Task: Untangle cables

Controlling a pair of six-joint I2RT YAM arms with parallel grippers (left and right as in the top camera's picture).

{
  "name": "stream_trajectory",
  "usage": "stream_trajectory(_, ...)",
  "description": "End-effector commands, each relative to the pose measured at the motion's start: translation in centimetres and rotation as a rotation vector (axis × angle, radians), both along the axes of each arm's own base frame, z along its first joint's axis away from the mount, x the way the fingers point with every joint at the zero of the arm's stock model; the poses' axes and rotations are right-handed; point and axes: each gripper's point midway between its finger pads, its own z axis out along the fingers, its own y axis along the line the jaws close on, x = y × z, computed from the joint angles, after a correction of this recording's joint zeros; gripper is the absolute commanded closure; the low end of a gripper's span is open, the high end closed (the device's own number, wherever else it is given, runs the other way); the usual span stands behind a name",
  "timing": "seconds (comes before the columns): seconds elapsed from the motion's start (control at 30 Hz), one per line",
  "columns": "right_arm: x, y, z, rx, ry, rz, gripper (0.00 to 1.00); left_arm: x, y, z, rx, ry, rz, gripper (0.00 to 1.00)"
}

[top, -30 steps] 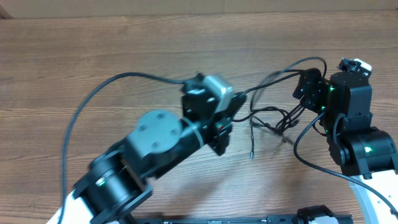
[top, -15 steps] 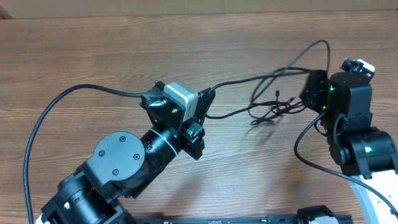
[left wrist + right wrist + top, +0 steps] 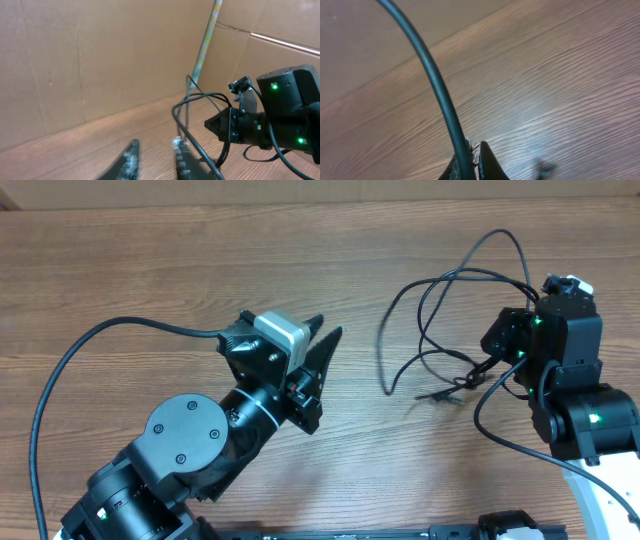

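The cables [image 3: 440,277] are thin black cords hanging in loose loops from my right gripper over the right half of the wooden table [image 3: 200,240], with a small plug [image 3: 440,395] at one end. My right gripper [image 3: 492,348] sits at their right side. In the right wrist view it [image 3: 472,150] is shut on one black cable [image 3: 432,75] that rises up and left from between the jaws. My left gripper [image 3: 330,326] stands apart to the left of the loops. Its jaws [image 3: 155,152] are open with bare wood between them. A cable [image 3: 187,107] passes just right of its right finger.
A thick black arm cable [image 3: 100,345] arcs across the left of the table. Another one [image 3: 480,415] curves beside the right arm. A cardboard wall [image 3: 75,60] stands behind the far table edge.
The left gripper has let go of the cable and opened, after pulling left. The cable sprang back right into loops. The right gripper has shut on a cable.
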Motion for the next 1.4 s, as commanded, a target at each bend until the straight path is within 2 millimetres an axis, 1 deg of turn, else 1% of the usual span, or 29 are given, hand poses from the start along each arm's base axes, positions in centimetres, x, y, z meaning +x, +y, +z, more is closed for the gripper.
stream_trajectory(0.0, 0.2, 1.8, 1.1, 0.065, -0.028, 0.09, 0.96, 0.5, 0.3, 0.0, 0.02, 0.001, 0.029, 0.64)
stream_trajectory(0.03, 0.2, 2.2, 1.2, 0.079, -0.03, 0.108, 0.96, 0.7, 0.0, -0.5, 0.033, 0.012, 0.028, 0.59)
stream_trajectory(0.1, 0.3, 2.8, 1.4, 0.099, -0.036, 0.133, 0.96, 1.1, -0.5, -1.3, 0.046, 0.038, 0.029, 0.5)
stream_trajectory(0.13, 0.3, 3.0, 1.5, 0.111, -0.039, 0.141, 0.96, 1.3, -0.8, -1.8, 0.047, 0.058, 0.029, 0.43)
stream_trajectory(0.17, 0.3, 3.2, 1.5, 0.119, -0.041, 0.148, 0.96, 1.4, -1.1, -2.2, 0.048, 0.074, 0.024, 0.38)
stream_trajectory(0.27, 0.2, 3.8, 1.5, 0.155, -0.037, 0.166, 0.96, 1.8, -2.3, -4.1, 0.059, 0.152, 0.008, 0.32)
stream_trajectory(0.4, 0.2, 4.8, 1.8, 0.198, -0.04, 0.203, 0.96, 2.6, -3.1, -7.5, 0.061, 0.305, 0.047, 0.32)
stream_trajectory(0.43, 0.2, 4.8, 1.8, 0.216, -0.041, 0.195, 0.96, 2.8, -3.2, -8.5, 0.039, 0.365, 0.069, 0.29)
stream_trajectory(0.53, 0.3, 4.8, 2.1, 0.245, -0.048, 0.175, 0.96, 3.2, -4.0, -10.6, -0.027, 0.507, 0.107, 0.1)
stream_trajectory(0.63, 0.5, 4.9, 2.3, 0.288, -0.057, 0.146, 0.96, 3.2, -5.5, -12.2, -0.058, 0.604, 0.091, 0.0)
stream_trajectory(0.87, 0.9, 5.6, 3.3, 0.37, -0.085, 0.141, 0.96, 3.1, -8.0, -15.2, -0.162, 0.825, 0.098, 0.0)
stream_trajectory(1.0, 0.9, 6.3, 3.8, 0.412, -0.095, 0.164, 0.96, 3.2, -8.6, -16.4, -0.179, 0.885, 0.117, 0.0)
stream_trajectory(1.17, 0.4, 8.8, 5.1, 0.497, -0.108, 0.307, 0.96, 3.8, -9.4, -17.5, -0.175, 0.907, 0.131, 0.0)
stream_trajectory(1.27, -0.3, 10.4, 6.1, 0.548, -0.117, 0.405, 0.96, 4.4, -9.9, -18.6, -0.165, 0.923, 0.146, 0.0)
stream_trajectory(1.37, -0.9, 11.1, 6.8, 0.571, -0.127, 0.452, 0.96, 4.9, -10.2, -19.7, -0.166, 0.942, 0.175, 0.0)
